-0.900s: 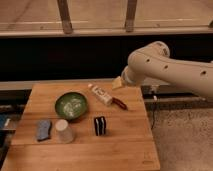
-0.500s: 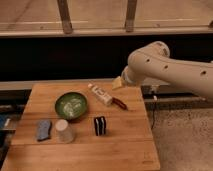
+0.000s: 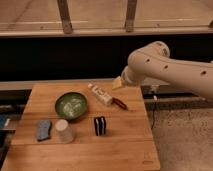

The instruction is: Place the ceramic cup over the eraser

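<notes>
Pincer hovers over table far edge; open or clenched: cannot tell. Ceramic cup stands well apart, nearer front, view-left. Eraser stands upright near the cup, pincer side.

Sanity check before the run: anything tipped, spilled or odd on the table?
Nothing spilled or broken. Ceramic cup seems mouth-down, left of the upright eraser. White tube lies on its side behind them. Hand hangs over the table at its back edge.
</notes>
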### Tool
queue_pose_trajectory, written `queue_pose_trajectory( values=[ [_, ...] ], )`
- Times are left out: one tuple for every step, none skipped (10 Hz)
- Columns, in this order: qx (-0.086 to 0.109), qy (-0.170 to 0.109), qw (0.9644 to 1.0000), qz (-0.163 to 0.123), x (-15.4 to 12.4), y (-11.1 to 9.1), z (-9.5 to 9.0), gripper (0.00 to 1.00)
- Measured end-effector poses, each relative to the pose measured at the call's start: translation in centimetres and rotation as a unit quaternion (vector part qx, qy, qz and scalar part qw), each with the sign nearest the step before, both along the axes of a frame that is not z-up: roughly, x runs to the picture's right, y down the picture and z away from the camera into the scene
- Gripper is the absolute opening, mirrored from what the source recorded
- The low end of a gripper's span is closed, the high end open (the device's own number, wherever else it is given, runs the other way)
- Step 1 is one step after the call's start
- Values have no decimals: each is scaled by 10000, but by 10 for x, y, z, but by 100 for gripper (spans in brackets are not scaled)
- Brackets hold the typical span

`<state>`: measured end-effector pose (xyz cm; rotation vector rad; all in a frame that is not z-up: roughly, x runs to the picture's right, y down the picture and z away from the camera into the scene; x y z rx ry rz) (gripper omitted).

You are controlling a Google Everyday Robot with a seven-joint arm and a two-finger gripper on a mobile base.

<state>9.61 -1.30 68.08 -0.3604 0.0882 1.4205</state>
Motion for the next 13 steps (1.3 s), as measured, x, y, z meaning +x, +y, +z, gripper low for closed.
queue_pose_trajectory(
  values=[
    [0, 0, 10000, 0, 0, 0, 0, 70],
    [0, 0, 10000, 0, 0, 0, 0, 70],
    [0, 0, 10000, 0, 0, 0, 0, 70],
    [1, 0, 10000, 0, 0, 0, 0, 70],
    [0, 0, 10000, 0, 0, 0, 0, 70],
    [1, -2, 10000, 4, 0, 0, 0, 70],
    [12, -21, 10000, -17, 1, -2, 0, 70],
    [36, -55, 10000, -64, 1, -4, -1, 70],
    [80, -154, 9996, -207, -5, -11, -5, 70],
    [107, -275, 9990, -333, -16, -15, -8, 70],
    [130, -452, 9976, -515, -36, -18, -10, 70],
    [139, -684, 9946, -762, -66, -20, -12, 70],
    [138, -935, 9900, -1051, -101, -18, -15, 70]
  ],
)
